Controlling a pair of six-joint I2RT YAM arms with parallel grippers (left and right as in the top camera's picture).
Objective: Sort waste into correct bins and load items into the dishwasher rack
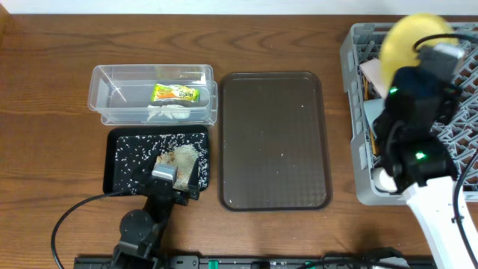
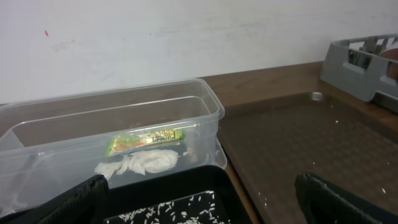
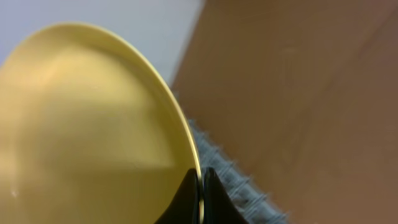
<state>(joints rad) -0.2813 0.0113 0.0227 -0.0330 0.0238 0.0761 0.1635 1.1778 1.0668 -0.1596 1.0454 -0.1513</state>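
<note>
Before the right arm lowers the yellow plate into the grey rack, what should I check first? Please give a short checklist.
1. Grip: right fingers shut on plate rim: ok.
2. Position: plate over rack: ok.
3. Free slot beneath plate: cannot tell, the arm hides it.
4. Other arm: left fingers open, at black tray, far from rack: ok.
5. Waste: wrapper and tissue inside clear tub: ok.

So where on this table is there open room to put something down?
The brown serving tray in the middle is nearly bare. Bare table lies left of the clear tub and black tray, and in the strip between serving tray and rack. The rack is crowded: the right tool holds the yellow plate over it.
</note>
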